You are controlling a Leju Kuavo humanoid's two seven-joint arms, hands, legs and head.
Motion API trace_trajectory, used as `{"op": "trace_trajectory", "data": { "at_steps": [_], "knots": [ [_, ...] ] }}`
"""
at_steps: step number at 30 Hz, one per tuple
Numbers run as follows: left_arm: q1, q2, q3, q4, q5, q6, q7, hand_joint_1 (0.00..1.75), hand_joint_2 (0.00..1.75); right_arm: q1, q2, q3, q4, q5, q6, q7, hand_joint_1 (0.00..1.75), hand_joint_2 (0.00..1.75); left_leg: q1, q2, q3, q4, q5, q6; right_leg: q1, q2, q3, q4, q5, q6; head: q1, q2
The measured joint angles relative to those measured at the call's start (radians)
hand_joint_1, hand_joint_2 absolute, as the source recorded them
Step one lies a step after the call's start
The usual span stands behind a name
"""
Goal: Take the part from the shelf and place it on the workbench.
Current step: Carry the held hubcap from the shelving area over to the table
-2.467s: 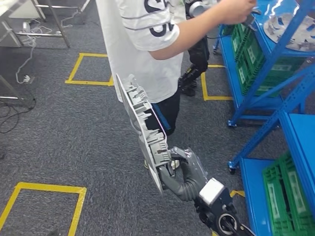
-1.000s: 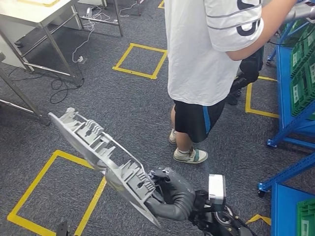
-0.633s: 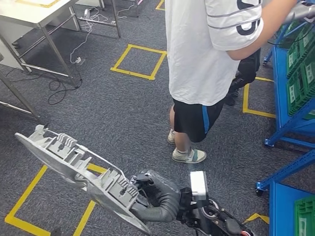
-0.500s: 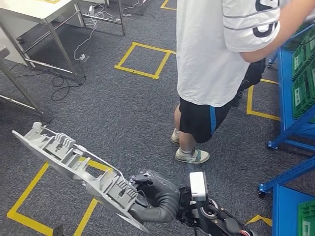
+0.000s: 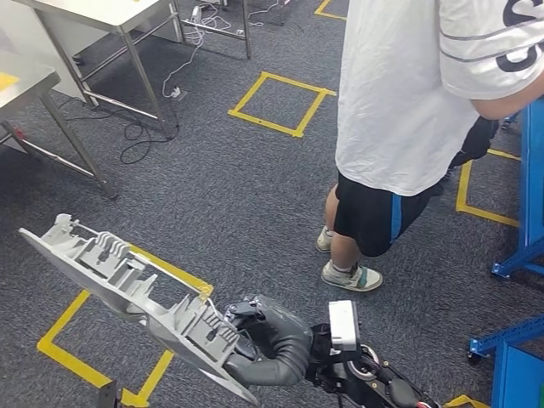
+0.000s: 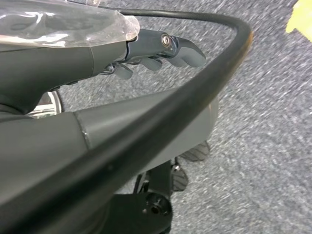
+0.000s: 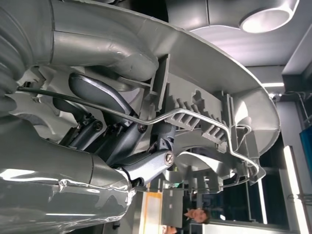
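Note:
The part point(image 5: 128, 280) is a long grey plastic panel with ribs and a thin wire along it. My right hand point(image 5: 269, 340) grips its near end low in the head view, and the panel stretches out to the left above the carpet, on edge and slanted. In the right wrist view the fingers point(image 7: 110, 122) wrap around the ribbed underside of the part point(image 7: 221, 97). My left hand point(image 6: 165, 48) hangs over the grey carpet with nothing in it, its fingers loosely extended. A metal workbench point(image 5: 19, 85) stands at the far left edge.
A person in a white shirt and dark shorts point(image 5: 410, 93) stands close on the right. A blue shelf frame point(image 5: 529, 170) is at the right edge. A second metal table point(image 5: 103, 13) and cables lie at the upper left. Yellow tape squares point(image 5: 282, 102) mark the floor.
The whole view has swung left, away from the blue shelves, so the tables have come in. The part has swung round to point more to the left, still in my right hand.

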Motion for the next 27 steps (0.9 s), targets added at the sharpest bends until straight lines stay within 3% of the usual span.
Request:
{"op": "trace_trajectory", "data": {
  "at_steps": [2, 4, 5, 6, 7, 8, 10, 12, 15, 16, 17, 19, 21, 22, 23, 25, 27],
  "knots": [
    [-0.002, 0.002, 0.000, 0.000, 0.000, 0.000, 0.000, 0.00, 0.00, -0.003, 0.005, 0.001, 0.002, 0.000, 0.001, 0.000, 1.75, 1.75, -0.001, 0.011, -0.029, 0.062, -0.041, -0.009, -0.008, -0.010, 0.006, -0.018, 0.009, -0.004, -0.010, 0.000],
    [-0.005, 0.002, 0.000, 0.000, 0.000, 0.000, 0.000, 0.00, 0.00, -0.004, 0.007, 0.002, 0.007, 0.000, 0.001, 0.000, 1.75, 1.75, 0.004, 0.019, -0.094, 0.196, -0.106, -0.019, -0.007, -0.019, 0.003, -0.020, 0.011, -0.006, -0.023, 0.000],
    [-0.004, 0.002, 0.000, 0.000, 0.000, 0.000, 0.000, 0.00, 0.00, -0.003, 0.008, 0.003, 0.010, 0.000, 0.001, 0.000, 1.75, 1.75, 0.008, 0.021, -0.123, 0.256, -0.127, -0.024, -0.007, -0.024, 0.002, -0.020, 0.011, -0.006, -0.028, 0.000],
    [-0.003, 0.002, 0.000, 0.000, 0.000, 0.000, 0.000, 0.00, 0.00, -0.003, 0.008, 0.005, 0.012, 0.000, 0.001, 0.000, 1.75, 1.75, 0.012, 0.023, -0.137, 0.284, -0.130, -0.029, -0.008, -0.028, 0.001, -0.019, 0.011, -0.006, -0.033, 0.000],
    [-0.002, 0.003, 0.000, 0.000, 0.000, 0.000, 0.000, 0.00, 0.00, -0.003, 0.008, 0.006, 0.015, 0.000, 0.001, 0.000, 1.75, 1.75, 0.016, 0.026, -0.130, 0.272, -0.113, -0.034, -0.009, -0.032, 0.001, -0.017, 0.010, -0.004, -0.037, 0.000],
    [-0.001, 0.004, 0.000, 0.000, 0.000, 0.000, 0.000, 0.00, 0.00, -0.003, 0.008, 0.008, 0.017, 0.000, 0.001, 0.000, 1.75, 1.75, 0.021, 0.031, -0.103, 0.221, -0.082, -0.039, -0.011, -0.035, 0.001, -0.015, 0.008, -0.001, -0.042, 0.000],
    [-0.002, 0.006, 0.000, 0.000, 0.000, 0.000, 0.000, 0.00, 0.00, -0.004, 0.008, 0.011, 0.019, 0.000, 0.001, 0.000, 1.75, 1.75, 0.027, 0.047, -0.028, 0.077, -0.024, -0.045, -0.013, -0.040, 0.000, -0.004, 0.001, 0.011, -0.053, 0.000],
    [-0.003, 0.006, 0.000, 0.000, 0.000, 0.000, 0.000, 0.00, 0.00, -0.004, 0.008, 0.013, 0.019, 0.000, 0.001, 0.000, 1.75, 1.75, 0.025, 0.051, 0.009, 0.004, -0.006, -0.036, -0.009, -0.043, -0.002, 0.005, -0.006, 0.024, -0.059, 0.000],
    [-0.001, 0.006, 0.000, 0.000, 0.000, 0.000, 0.000, 0.00, 0.00, -0.005, 0.009, 0.015, 0.019, 0.001, 0.002, -0.001, 1.75, 1.75, 0.021, 0.043, 0.009, 0.001, -0.007, -0.012, -0.012, -0.045, -0.003, 0.010, -0.012, 0.039, -0.048, 0.000],
    [-0.001, 0.006, 0.000, 0.000, 0.000, 0.000, 0.000, 0.00, 0.00, -0.005, 0.009, 0.015, 0.019, 0.001, 0.002, -0.001, 1.75, 1.75, 0.021, 0.042, 0.010, 0.000, -0.007, -0.005, -0.014, -0.041, -0.011, 0.029, -0.027, 0.043, -0.044, 0.000],
    [-0.001, 0.006, 0.000, 0.000, 0.000, 0.000, 0.000, 0.00, 0.00, -0.006, 0.009, 0.015, 0.019, 0.001, 0.003, -0.002, 1.75, 1.75, 0.022, 0.040, 0.011, -0.001, -0.006, 0.002, -0.016, -0.035, -0.029, 0.068, -0.052, 0.047, -0.040, 0.000],
    [-0.002, 0.006, 0.000, 0.000, 0.000, 0.000, -0.001, 0.00, 0.00, -0.006, 0.009, 0.015, 0.022, 0.001, 0.006, -0.004, 1.75, 1.75, 0.019, 0.036, 0.011, -0.001, -0.007, 0.010, -0.016, -0.025, -0.091, 0.209, -0.122, 0.048, -0.027, 0.000],
    [-0.001, 0.007, 0.000, 0.000, 0.000, 0.000, -0.002, 0.00, 0.00, -0.006, 0.009, 0.016, 0.027, 0.003, 0.009, -0.006, 1.75, 1.75, 0.013, 0.030, 0.012, -0.001, -0.008, 0.013, -0.014, -0.020, -0.143, 0.319, -0.154, 0.045, -0.016, 0.000],
    [-0.001, 0.007, 0.000, 0.000, 0.000, 0.000, -0.002, 0.00, 0.00, -0.006, 0.009, 0.016, 0.030, 0.004, 0.010, -0.005, 1.75, 1.75, 0.010, 0.025, 0.014, -0.001, -0.009, 0.014, -0.013, -0.019, -0.144, 0.318, -0.140, 0.041, -0.012, 0.000],
    [-0.002, 0.007, 0.000, 0.000, 0.000, 0.000, -0.002, 0.00, 0.00, -0.006, 0.009, 0.017, 0.031, 0.004, 0.010, -0.005, 1.75, 1.75, 0.008, 0.020, 0.016, -0.001, -0.010, 0.014, -0.011, -0.016, -0.126, 0.276, -0.108, 0.034, -0.009, 0.000],
    [-0.002, 0.005, 0.000, 0.000, 0.000, 0.000, -0.002, 0.00, 0.00, -0.007, 0.009, 0.019, 0.033, 0.004, 0.011, -0.004, 1.75, 1.75, 0.005, 0.009, 0.019, -0.001, -0.011, 0.014, -0.003, -0.001, -0.063, 0.134, -0.033, 0.016, -0.004, 0.000],
    [-0.002, 0.003, 0.000, 0.000, 0.002, 0.001, -0.002, 0.00, 0.00, -0.009, 0.010, 0.021, 0.034, 0.003, 0.014, -0.004, 1.75, 1.75, 0.005, 0.001, 0.014, 0.000, -0.009, 0.010, 0.004, 0.012, -0.019, 0.041, -0.003, 0.006, 0.000, 0.000]
  ]
}}
